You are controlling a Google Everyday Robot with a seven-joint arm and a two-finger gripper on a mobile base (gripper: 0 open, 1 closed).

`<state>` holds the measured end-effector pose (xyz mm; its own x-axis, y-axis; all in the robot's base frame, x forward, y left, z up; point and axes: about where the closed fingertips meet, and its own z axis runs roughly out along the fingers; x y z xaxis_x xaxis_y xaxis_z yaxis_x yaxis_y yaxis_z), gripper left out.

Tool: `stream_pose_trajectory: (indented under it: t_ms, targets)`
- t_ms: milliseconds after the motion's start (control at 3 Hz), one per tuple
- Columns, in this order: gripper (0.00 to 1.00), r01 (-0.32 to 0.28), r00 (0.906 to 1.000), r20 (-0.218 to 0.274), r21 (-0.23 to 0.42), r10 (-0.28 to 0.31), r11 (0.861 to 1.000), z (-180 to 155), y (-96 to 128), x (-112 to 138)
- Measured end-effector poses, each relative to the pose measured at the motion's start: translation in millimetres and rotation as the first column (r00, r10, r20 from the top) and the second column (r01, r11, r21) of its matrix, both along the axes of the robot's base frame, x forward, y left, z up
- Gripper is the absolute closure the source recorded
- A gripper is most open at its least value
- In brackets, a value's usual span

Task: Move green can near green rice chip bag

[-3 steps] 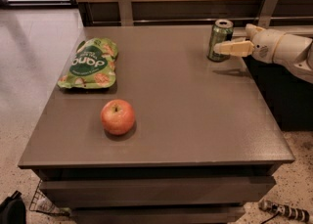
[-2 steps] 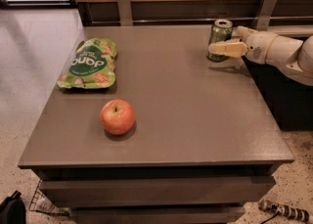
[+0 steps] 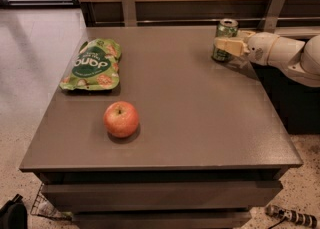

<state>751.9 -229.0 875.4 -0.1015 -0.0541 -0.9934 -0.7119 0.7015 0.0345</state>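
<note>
Evidently grasping: the gripper [image 3: 231, 47] meets the green can [image 3: 226, 29] upper right, its hold I cannot tell; next, carry it left to the green rice chip bag [image 3: 92, 65].

Your green can [image 3: 226, 29] upright at far right, dark green, silver top, gripper [image 3: 227, 47] at its front, green rice chip bag [image 3: 92, 65] flat, far left, well apart.

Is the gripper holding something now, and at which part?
It cannot be told. The gripper is at the middle of the can, which stands on the table.
</note>
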Motion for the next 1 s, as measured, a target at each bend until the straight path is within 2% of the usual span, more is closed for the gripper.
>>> stream_pose_trajectory:
  t_ms: [667, 1000]
  targets:
    - [1.00, -0.009, 1.0000, -0.001, 0.002, 0.009, 1.000, -0.7, 6.2, 1.3]
    - [1.00, -0.010, 1.0000, -0.001, 0.002, 0.010, 1.000, -0.8, 7.0, 1.5]
